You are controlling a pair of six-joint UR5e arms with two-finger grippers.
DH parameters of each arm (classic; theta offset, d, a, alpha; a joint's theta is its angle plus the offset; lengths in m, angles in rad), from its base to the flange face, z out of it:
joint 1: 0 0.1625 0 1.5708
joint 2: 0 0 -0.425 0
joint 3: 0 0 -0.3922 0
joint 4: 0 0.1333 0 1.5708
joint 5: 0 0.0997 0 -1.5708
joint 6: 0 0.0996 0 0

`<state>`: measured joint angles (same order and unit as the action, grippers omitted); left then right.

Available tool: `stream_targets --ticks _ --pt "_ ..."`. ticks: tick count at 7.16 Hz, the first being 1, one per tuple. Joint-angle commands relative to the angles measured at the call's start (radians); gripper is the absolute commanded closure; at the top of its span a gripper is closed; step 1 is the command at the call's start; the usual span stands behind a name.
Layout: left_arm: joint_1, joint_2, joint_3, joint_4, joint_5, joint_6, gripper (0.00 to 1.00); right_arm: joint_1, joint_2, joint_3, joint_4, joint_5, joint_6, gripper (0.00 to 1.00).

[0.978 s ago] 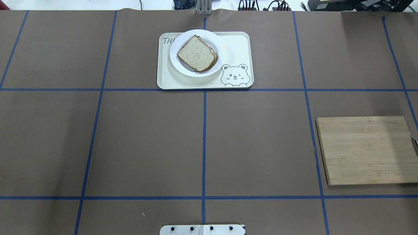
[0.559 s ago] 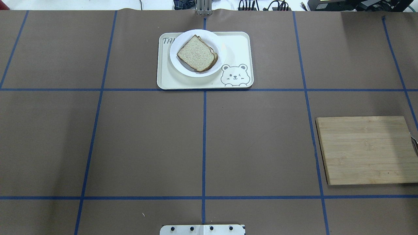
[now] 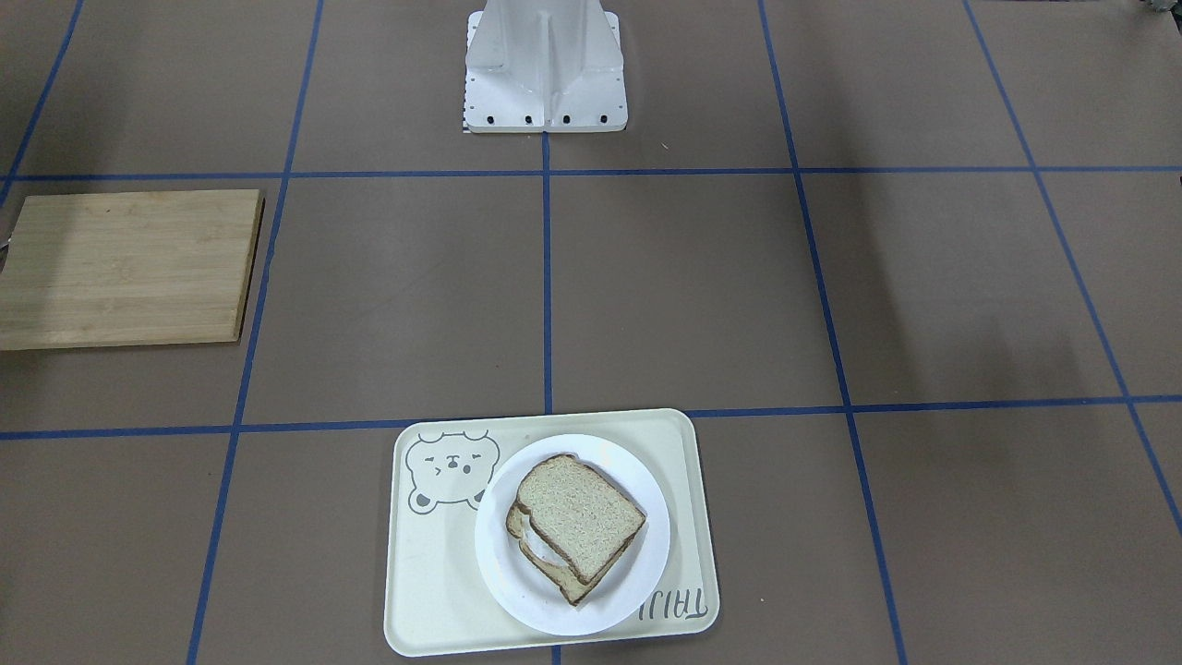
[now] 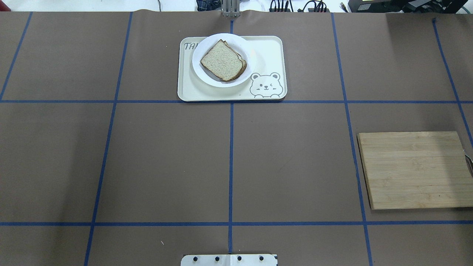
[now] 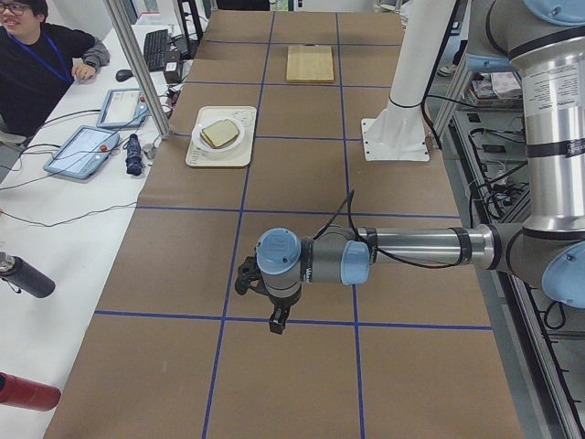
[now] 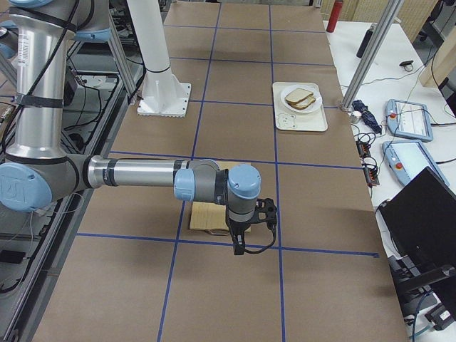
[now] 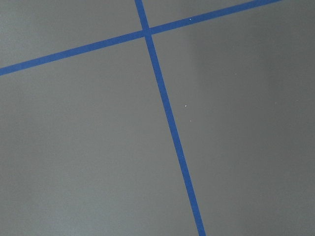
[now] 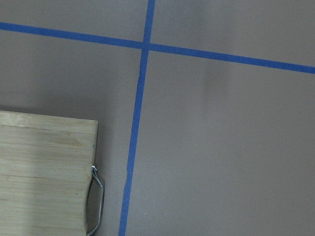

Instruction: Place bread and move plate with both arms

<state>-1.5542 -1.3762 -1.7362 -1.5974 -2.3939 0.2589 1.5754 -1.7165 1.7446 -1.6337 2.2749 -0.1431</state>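
The bread [image 4: 223, 61] lies on another slice [image 3: 557, 578] on the plate [image 4: 252, 55], which sits in the tray [image 4: 266, 51], well away from both tools. The left tool [image 5: 274, 320] hangs over bare worktop [image 4: 295, 166]. The right tool [image 6: 239, 246] hangs near the handle end of the cutting board [image 8: 44, 177]. I cannot tell whether either tool is open or closed. Placing and moving look finished, and nothing seems left to do.
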Motion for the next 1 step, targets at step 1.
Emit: stream_targets --ticks 1 --pt "-0.001 0.011 -0.002 -0.001 -0.001 -0.001 0.01 0.000 0.000 0.000 0.000 0.000 -0.001 0.00"
